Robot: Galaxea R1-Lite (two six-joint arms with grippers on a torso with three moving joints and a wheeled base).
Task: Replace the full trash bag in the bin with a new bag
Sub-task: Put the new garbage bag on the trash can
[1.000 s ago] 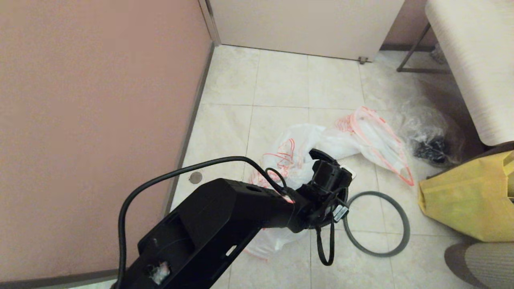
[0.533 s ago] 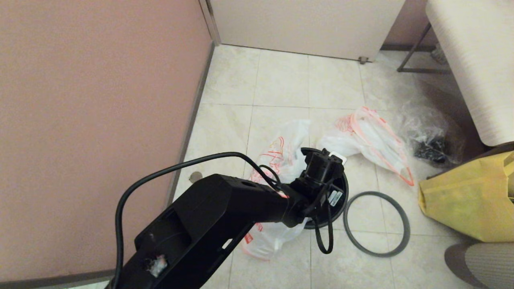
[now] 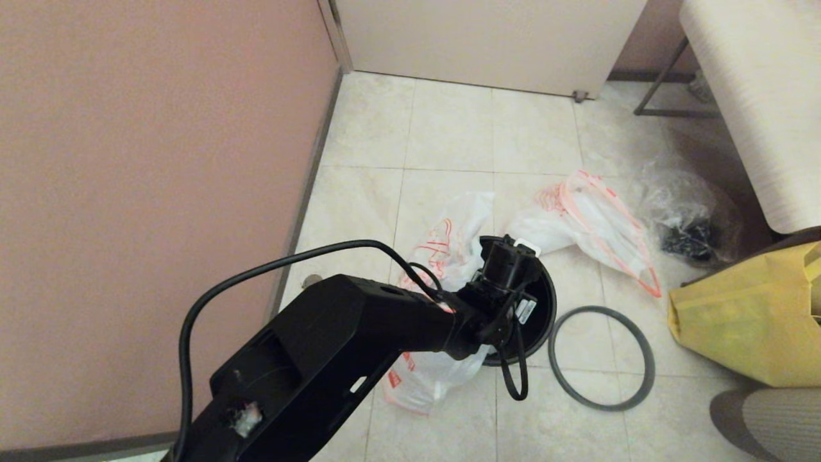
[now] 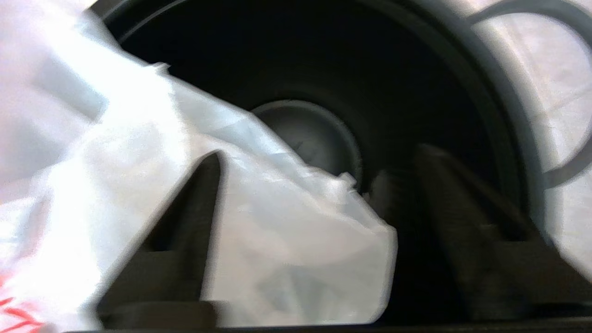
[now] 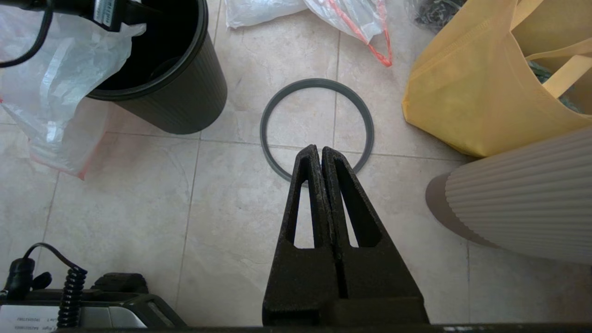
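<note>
The black bin (image 3: 544, 314) stands on the tiled floor with its grey hoop (image 3: 601, 309) lying flat beside it on the right. My left gripper (image 4: 319, 155) is open and points down into the bin's mouth (image 4: 485, 92). The new bag (image 3: 442, 250), white with orange lettering, drapes over the bin's left rim. A fold of the new bag (image 4: 277, 231) lies across the gap between the fingers. The full trash bag (image 3: 596, 221) with its orange drawstring lies on the floor beyond the bin. My right gripper (image 5: 317, 148) is shut on nothing, hovering above the hoop (image 5: 317, 83).
A clear crinkled bag with black contents (image 3: 686, 218) lies at the right. A yellow bag (image 3: 750, 314) stands near the hoop. A pink wall (image 3: 147, 192) runs along the left, a white ribbed object (image 5: 522, 203) sits at the lower right, and a door (image 3: 481, 38) is at the back.
My left gripper has shifted a little left over the bin's mouth. The new bag has been drawn along and now hangs lower down the bin's left side.
</note>
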